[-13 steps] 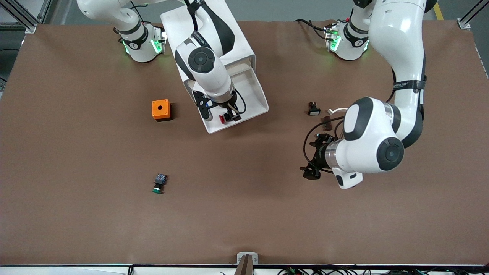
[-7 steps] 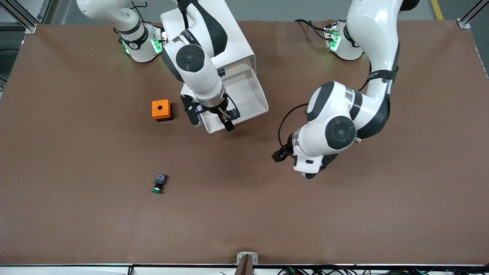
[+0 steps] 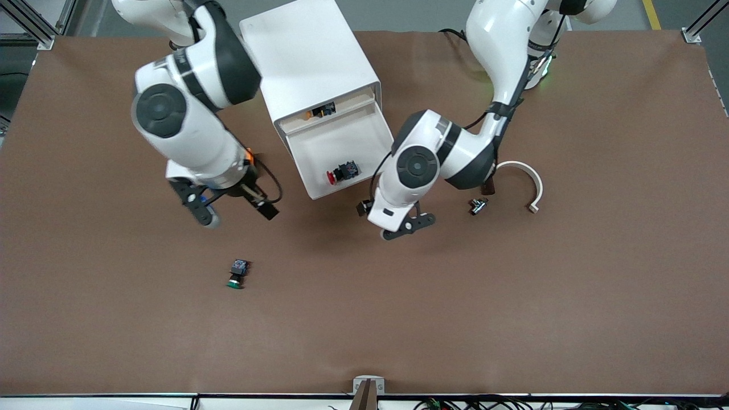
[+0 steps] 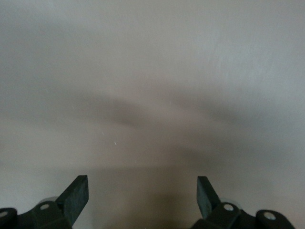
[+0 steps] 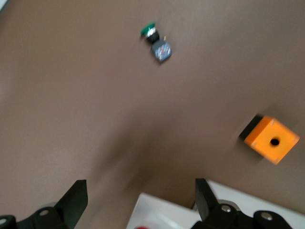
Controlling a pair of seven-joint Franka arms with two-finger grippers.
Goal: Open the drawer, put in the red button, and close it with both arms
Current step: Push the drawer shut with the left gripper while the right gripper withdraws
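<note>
Red button [image 3: 340, 172] on its side in open drawer [image 3: 364, 134], cap toward right arm's end. Right gripper [image 3: 234, 208] beside drawer, left gripper [image 3: 393, 219] by drawer front: both wide open, empty.

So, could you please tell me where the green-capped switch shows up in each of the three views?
Front view: the green-capped switch lies on the bare table, nearer the camera than the right hand.
Right wrist view: the switch shows on the brown table, green cap at one end.
Left wrist view: not in it.
Shared landmark: the orange box, mostly hidden by the right arm in the front view.
</note>
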